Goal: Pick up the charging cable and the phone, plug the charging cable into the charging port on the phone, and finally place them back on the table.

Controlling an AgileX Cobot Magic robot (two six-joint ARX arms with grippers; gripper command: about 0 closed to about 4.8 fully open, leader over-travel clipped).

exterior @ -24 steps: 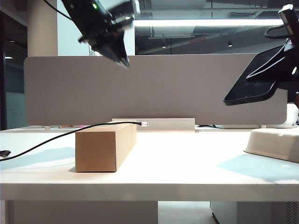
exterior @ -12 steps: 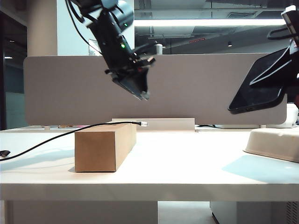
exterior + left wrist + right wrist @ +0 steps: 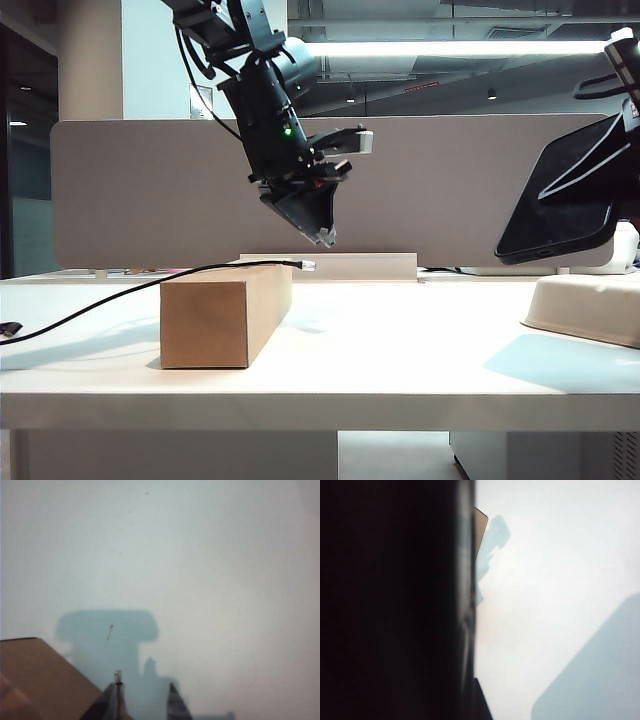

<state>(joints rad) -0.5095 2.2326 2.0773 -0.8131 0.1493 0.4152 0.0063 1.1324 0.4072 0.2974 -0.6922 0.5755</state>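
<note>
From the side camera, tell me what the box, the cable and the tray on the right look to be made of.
Box: plain brown cardboard, matte, with sharp folded edges. Charging cable: thin black cord, likely rubber or plastic sheathed, with a pale, probably metal, plug tip. Tray: off-white with rounded walls, dull finish; molded plastic or pulp, hard to tell.

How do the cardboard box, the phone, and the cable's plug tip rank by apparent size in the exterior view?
Largest to smallest:
1. cardboard box
2. phone, though partly hidden behind the gripper
3. plug tip
</note>
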